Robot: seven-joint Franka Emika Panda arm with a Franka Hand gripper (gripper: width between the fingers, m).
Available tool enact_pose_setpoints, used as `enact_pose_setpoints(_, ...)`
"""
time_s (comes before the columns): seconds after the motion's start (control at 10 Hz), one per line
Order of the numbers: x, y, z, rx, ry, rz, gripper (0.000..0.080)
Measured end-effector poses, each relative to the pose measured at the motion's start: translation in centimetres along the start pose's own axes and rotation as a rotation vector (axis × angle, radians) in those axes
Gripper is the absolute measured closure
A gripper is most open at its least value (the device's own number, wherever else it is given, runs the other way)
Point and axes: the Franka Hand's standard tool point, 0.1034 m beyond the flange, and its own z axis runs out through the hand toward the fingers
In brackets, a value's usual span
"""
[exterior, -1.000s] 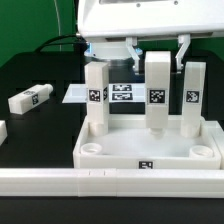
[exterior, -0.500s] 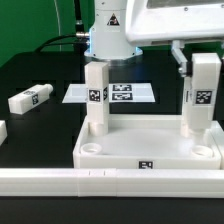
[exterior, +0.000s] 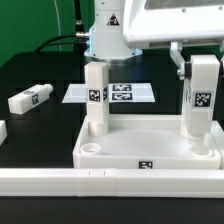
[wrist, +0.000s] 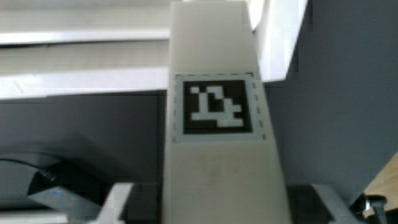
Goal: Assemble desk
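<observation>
Exterior view: gripper (exterior: 203, 62) is clamped on a leg (exterior: 203, 100) held upright, long axis vertical, its foot over or in the near socket (exterior: 205, 152) of the desk top (exterior: 140, 140) on the exterior view's right, can't tell if seated, so the next move looks straight down.

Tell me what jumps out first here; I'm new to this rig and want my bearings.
Three white legs are upright at the desk top: the first leg at the exterior view's left, the second leg at its right, the gripper around its upper end, its tag central in the wrist view, the third mostly hidden behind the second. A loose leg lies on the black table, farther left in the exterior view.
</observation>
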Motion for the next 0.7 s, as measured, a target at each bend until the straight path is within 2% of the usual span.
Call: enact_pose_setpoints(0.7,0.03,-0.20,0.78,-0.003,-0.003,-0.006,0.0509)
